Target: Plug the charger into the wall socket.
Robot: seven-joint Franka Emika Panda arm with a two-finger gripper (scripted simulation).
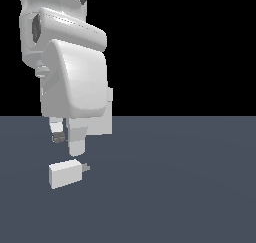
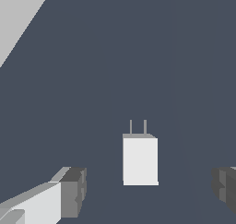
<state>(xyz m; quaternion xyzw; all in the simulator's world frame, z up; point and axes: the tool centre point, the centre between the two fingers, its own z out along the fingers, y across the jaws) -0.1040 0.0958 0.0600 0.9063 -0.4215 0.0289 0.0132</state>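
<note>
The charger is a small white block lying flat on the dark floor, its short grey prongs pointing toward the exterior view's right. My gripper hangs just above it, open and holding nothing. In the wrist view the charger lies between the two dark finger pads, closer to the one not marked, and touches neither. A flat light-grey plate, the wall socket, shows only as a corner in the wrist view. It shows in the exterior view, partly hidden behind the gripper.
The dark blue-grey floor spreads all around the charger. The arm's white body fills the upper left of the exterior view.
</note>
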